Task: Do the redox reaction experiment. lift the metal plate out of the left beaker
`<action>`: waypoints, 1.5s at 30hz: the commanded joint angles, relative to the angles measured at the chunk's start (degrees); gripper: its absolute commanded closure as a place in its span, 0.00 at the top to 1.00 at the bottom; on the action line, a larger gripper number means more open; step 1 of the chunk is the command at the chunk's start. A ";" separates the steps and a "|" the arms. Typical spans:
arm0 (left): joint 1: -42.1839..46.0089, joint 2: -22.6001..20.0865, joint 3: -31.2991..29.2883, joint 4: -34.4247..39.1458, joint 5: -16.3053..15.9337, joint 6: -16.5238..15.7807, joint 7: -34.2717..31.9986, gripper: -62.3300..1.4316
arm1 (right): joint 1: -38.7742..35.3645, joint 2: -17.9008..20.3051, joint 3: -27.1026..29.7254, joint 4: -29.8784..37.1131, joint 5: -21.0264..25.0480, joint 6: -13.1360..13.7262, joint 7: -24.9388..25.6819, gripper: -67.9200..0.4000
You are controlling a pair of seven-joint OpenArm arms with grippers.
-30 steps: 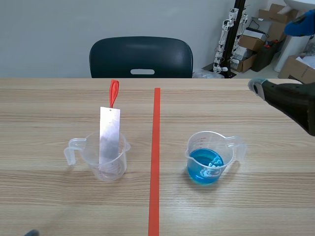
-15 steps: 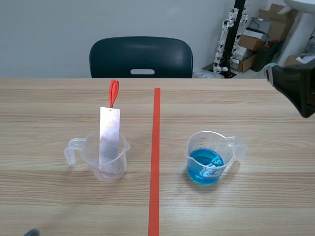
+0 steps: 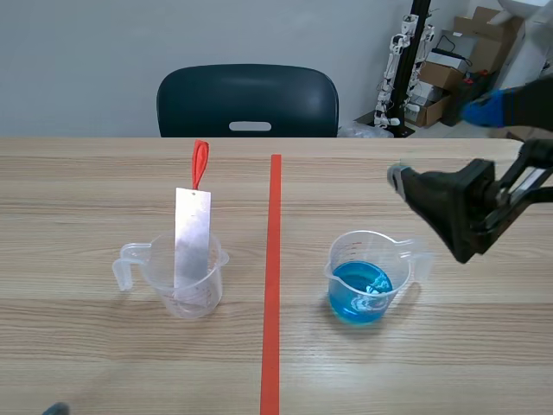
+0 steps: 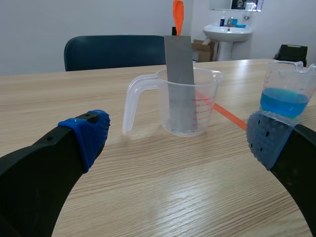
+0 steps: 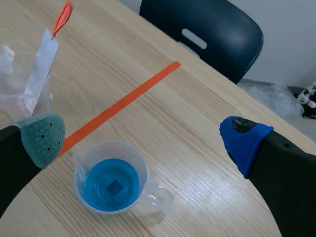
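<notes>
Your jaws stand wide apart, blue pads (image 4: pixel 89 131) low over the desk (image 4: pixel 148 197). Ahead, between them, sits the clear beaker (image 4: pixel 202 116) — the metal plate (image 4: pixel 180 74) standing inside, orange tab (image 4: pixel 177 10) on top. Past one pad, a second beaker (image 4: pixel 289 79) holds blue liquid (image 4: pixel 284 101).

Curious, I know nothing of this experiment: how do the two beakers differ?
The left beaker holds a metal plate; the right beaker holds none. The right beaker has blue liquid; the left beaker shows none. Both are clear plastic, handled, and stand upright.
</notes>
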 commanded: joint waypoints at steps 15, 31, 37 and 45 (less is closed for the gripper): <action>-0.33 -0.35 0.00 0.33 -0.33 -0.07 -2.08 0.93 | 6.08 21.22 -14.58 0.22 7.06 -3.98 13.97 1.00; -0.52 -0.35 0.00 0.33 -0.33 -0.07 -2.03 0.93 | 13.31 17.79 -20.41 -10.12 4.33 -8.33 20.74 1.00; -0.81 -0.35 0.00 0.33 -0.31 -0.07 -1.99 0.93 | 18.38 16.92 -24.90 -12.68 4.31 -8.11 20.57 1.00; -1.11 -0.35 0.00 0.33 -0.31 -0.09 -0.83 0.93 | 21.51 17.07 -29.55 -12.70 5.03 -7.76 20.02 1.00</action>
